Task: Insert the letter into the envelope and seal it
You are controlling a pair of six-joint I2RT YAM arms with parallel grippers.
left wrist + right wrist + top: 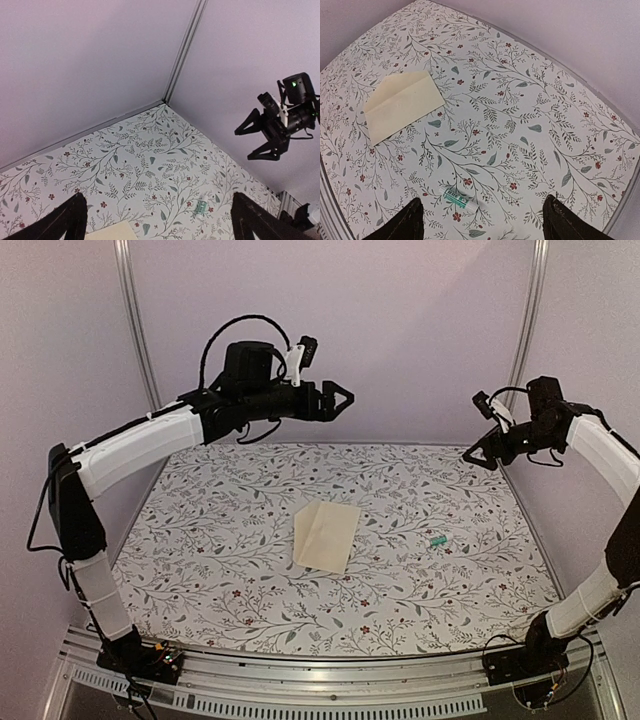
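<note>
The plain cream envelope [326, 535] lies flat mid-table, flap open; it also shows in the right wrist view [402, 105], and its corner shows in the left wrist view [112, 233]. The printed tan letter is not visible in any view. My left gripper [345, 400] is open and empty, raised high above the table's back left. My right gripper [478, 456] is open and empty, raised at the back right; it also shows in the left wrist view [262, 140]. Both are far from the envelope.
A small green-and-white glue stick [437, 540] lies on the floral tablecloth right of the envelope, also in the right wrist view [460, 198] and the left wrist view [200, 208]. Purple walls close the back and sides.
</note>
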